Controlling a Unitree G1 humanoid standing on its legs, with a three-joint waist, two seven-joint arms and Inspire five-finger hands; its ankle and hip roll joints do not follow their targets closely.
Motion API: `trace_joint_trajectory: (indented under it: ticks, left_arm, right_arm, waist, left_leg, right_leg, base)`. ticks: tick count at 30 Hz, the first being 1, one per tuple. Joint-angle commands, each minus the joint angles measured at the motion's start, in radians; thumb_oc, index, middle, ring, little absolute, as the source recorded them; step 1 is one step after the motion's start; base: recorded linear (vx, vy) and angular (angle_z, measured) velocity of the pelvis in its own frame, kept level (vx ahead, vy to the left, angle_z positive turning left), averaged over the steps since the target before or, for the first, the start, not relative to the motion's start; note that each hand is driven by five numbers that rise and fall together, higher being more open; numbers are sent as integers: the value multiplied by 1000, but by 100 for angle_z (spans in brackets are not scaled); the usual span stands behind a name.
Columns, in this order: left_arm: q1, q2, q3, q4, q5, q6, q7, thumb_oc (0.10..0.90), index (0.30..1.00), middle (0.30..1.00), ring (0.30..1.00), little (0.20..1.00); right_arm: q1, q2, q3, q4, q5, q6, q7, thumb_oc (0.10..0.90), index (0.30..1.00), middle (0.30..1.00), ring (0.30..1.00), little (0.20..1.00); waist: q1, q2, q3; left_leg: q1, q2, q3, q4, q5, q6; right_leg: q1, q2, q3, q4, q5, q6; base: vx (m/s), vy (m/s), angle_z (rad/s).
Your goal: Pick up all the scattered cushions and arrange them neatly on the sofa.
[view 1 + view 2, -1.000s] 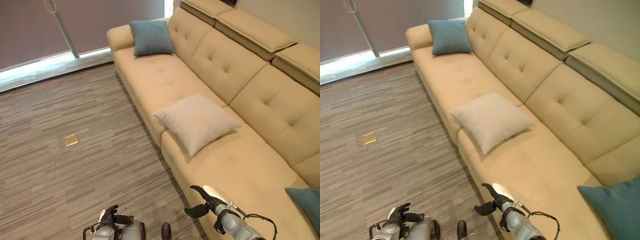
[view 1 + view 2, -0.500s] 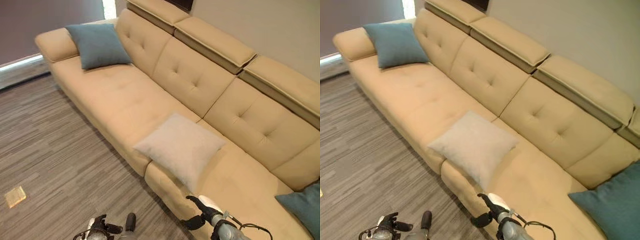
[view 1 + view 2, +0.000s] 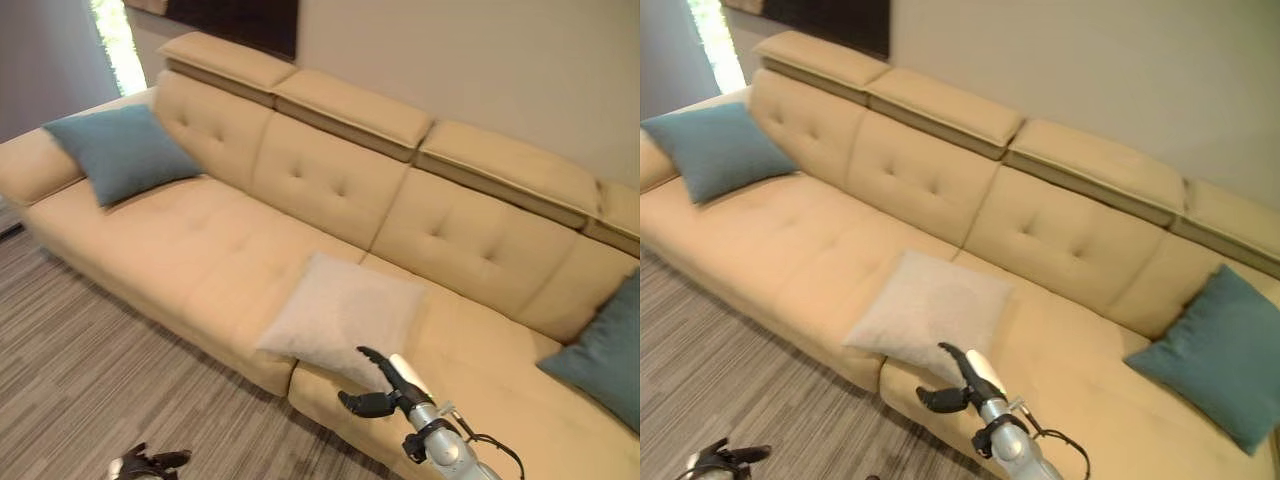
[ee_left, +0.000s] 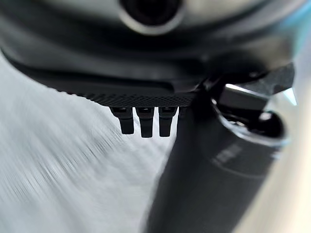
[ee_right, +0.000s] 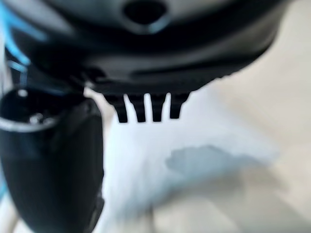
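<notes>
Since a second ago the camera has swung right, and more of the sofa's right side has come into sight; the cushions lie where they lay. Three cushions rest on the seat: a beige cushion flat near the front edge at the middle, a teal cushion propped at the armrest end on the robot's left, and a second teal cushion leaning against the backrest well to the right, shown whole in the right eye view but cut by the frame edge in the left eye view. The right hand hangs just before the beige cushion's front corner, fingers relaxed and spread, holding nothing. The left hand sits low over the striped grey carpet, its fingers loosely apart. A plain pale wall rises behind the sofa.
</notes>
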Motion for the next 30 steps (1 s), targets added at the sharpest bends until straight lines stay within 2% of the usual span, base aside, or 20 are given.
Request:
trace_joint_trajectory:
  ticks: [1, 4, 6, 10, 13, 14, 15, 16, 17, 18, 19, 20, 21, 22, 24, 26, 27, 28, 29, 30]
  left_arm:
    - [-130, -36, -95, -293, -119, -201, 20, 800, 900, 900, 900, 900]
    - [-54, -53, -166, -514, -139, -196, 9, 800, 900, 900, 900, 900]
    - [-8, -70, -197, -572, -146, -179, -14, 800, 900, 900, 900, 900]
    - [33, -93, -219, -579, -160, -157, -41, 800, 900, 900, 900, 900]
    - [63, -120, -230, -560, -162, -141, -40, 800, 900, 900, 900, 900]
    - [70, -131, -229, -535, -163, -132, -38, 800, 900, 900, 900, 900]
    - [64, -137, -224, -503, -172, -132, -33, 800, 900, 900, 900, 900]
    - [49, -156, -205, -464, -234, -148, -23, 800, 900, 900, 900, 900]
    - [48, -156, -204, -463, -235, -148, -24, 800, 900, 900, 900, 900]
    - [59, -170, -193, -458, -265, -155, -25, 800, 900, 900, 900, 900]
    - [58, -170, -192, -458, -265, -155, -25, 800, 900, 900, 900, 900]
    - [87, -181, -174, -464, -288, -171, -27, 800, 900, 900, 900, 900]
    - [87, -181, -174, -465, -288, -171, -27, 800, 900, 900, 900, 900]
    - [92, -173, -175, -475, -279, -172, -22, 800, 900, 900, 900, 900]
    - [79, -153, -172, -466, -260, -177, -15, 800, 900, 900, 900, 900]
    - [54, -127, -168, -482, -246, -190, 0, 800, 900, 900, 900, 900]
    - [53, -127, -169, -483, -246, -190, 1, 800, 900, 900, 900, 900]
    - [45, -107, -183, -561, -209, -197, 15, 800, 900, 900, 900, 900]
    - [49, -77, -176, -645, -108, -203, 51, 800, 900, 900, 900, 900]
    - [49, -78, -177, -647, -107, -203, 53, 800, 900, 900, 900, 900]
  right_arm:
    - [-85, -110, -89, -131, 20, -28, -99, 800, 900, 900, 900, 900]
    - [-99, -120, -104, -172, -3, -16, -93, 800, 900, 900, 900, 900]
    - [-93, -118, -98, -180, -17, -19, -87, 800, 900, 900, 900, 900]
    - [-85, -123, -82, -188, -37, -28, -75, 800, 900, 900, 900, 900]
    - [-67, -129, -79, -197, -31, -35, -71, 800, 900, 900, 900, 900]
    - [-69, -134, -74, -195, -26, -38, -72, 800, 900, 900, 900, 900]
    - [-77, -140, -72, -190, -22, -37, -80, 800, 900, 900, 900, 900]
    - [-98, -151, -65, -195, -8, -31, -89, 800, 900, 900, 900, 900]
    - [-99, -151, -65, -195, -7, -31, -89, 800, 900, 900, 900, 900]
    - [-111, -155, -60, -194, -1, -28, -90, 800, 900, 900, 900, 900]
    - [-111, -155, -60, -194, -1, -28, -90, 800, 900, 900, 900, 900]
    - [-137, -166, -56, -181, 19, -22, -91, 800, 900, 900, 900, 900]
    - [-136, -166, -56, -181, 19, -22, -91, 800, 900, 900, 900, 900]
    - [-136, -172, -63, -177, 22, -24, -94, 800, 900, 900, 900, 900]
    - [-145, -185, -71, -153, 16, -23, -113, 800, 900, 900, 900, 900]
    - [-160, -201, -78, -142, 6, -17, -125, 800, 900, 900, 900, 900]
    - [-161, -201, -79, -142, 6, -17, -125, 800, 900, 900, 900, 900]
    - [-162, -206, -88, -130, 9, -11, -126, 800, 900, 900, 900, 900]
    - [-159, -206, -101, -118, -5, -7, -111, 800, 900, 900, 900, 900]
    - [-159, -205, -101, -118, -5, -6, -111, 800, 900, 900, 900, 900]
  waist:
    - [-18, 25, 19]
    - [-21, 46, 20]
    - [-28, 55, 18]
    - [-41, 70, 19]
    - [-54, 79, 36]
    - [-55, 82, 51]
    - [-50, 83, 67]
    - [-41, 85, 89]
    - [-42, 85, 87]
    - [-34, 85, 91]
    - [-34, 85, 89]
    - [-13, 93, 81]
    - [-13, 92, 81]
    - [-10, 91, 77]
    - [-3, 92, 77]
    - [5, 95, 81]
    - [5, 94, 83]
    - [9, 103, 85]
    - [16, 115, 63]
    - [17, 114, 63]
  left_leg:
    - [-13, 102, -38, 60, -86, -87]
    - [-5, 124, -34, 66, -75, -97]
    - [2, 144, -30, 71, -68, -108]
    - [-3, 184, -25, 98, -52, -131]
    - [-19, 228, -26, 191, -57, -153]
    - [-43, 253, -41, 259, -41, -163]
    - [-68, 273, -74, 327, 3, -177]
    - [-112, 263, -169, 421, 50, -187]
    - [-115, 262, -169, 418, 53, -187]
    - [-118, 248, -211, 431, 42, -181]
    - [-120, 248, -211, 428, 46, -181]
    - [-115, 214, -337, 324, 4, -170]
    - [-111, 213, -336, 319, 5, -170]
    - [-118, 224, -364, 255, 5, -175]
    - [-153, 255, -401, 145, 45, -180]
    - [-177, 260, -449, 64, 64, -197]
    - [-173, 260, -448, 59, 66, -197]
    - [-183, 258, -450, 23, 78, -206]
    - [-159, 249, -453, 17, 84, -213]
    - [-158, 248, -450, 18, 84, -212]
  right_leg:
    - [71, 58, 3, -45, 86, -46]
    - [93, 86, 21, -66, 23, -61]
    - [100, 105, 36, -70, 0, -75]
    - [104, 138, 59, -70, -29, -102]
    - [122, 170, 79, -67, -64, -133]
    - [130, 186, 92, -62, -75, -149]
    - [133, 201, 109, -54, -82, -166]
    - [127, 216, 138, -29, -95, -189]
    - [123, 217, 137, -30, -92, -190]
    - [122, 222, 157, -22, -102, -192]
    - [119, 222, 157, -23, -100, -192]
    - [110, 235, 211, -5, -122, -185]
    - [111, 234, 211, -4, -123, -185]
    - [114, 233, 217, 1, -133, -180]
    - [124, 230, 228, 7, -147, -169]
    - [136, 230, 249, 5, -160, -160]
    - [138, 230, 249, 5, -160, -161]
    - [153, 221, 261, 0, -166, -148]
    - [161, 188, 280, 1, -152, -120]
    - [161, 186, 282, 1, -152, -119]
  base:
    - [-86, -105, -10]
    - [-103, -218, -21]
    - [-98, -300, -31]
    - [-67, -212, -19]
    - [-59, -242, -17]
    - [-38, -218, -43]
    - [-50, -227, -59]
    - [-45, -145, -51]
    - [-20, -76, -48]
    - [-1, -12, -49]
    - [97, 19, -59]
    - [92, 28, -57]
    - [172, 60, -63]
    - [153, 83, -53]
    - [194, 119, -19]
    - [124, 103, -4]
    - [154, 222, -31]
    - [319, 537, -37]
    - [320, 541, -27]
    - [290, 504, -43]
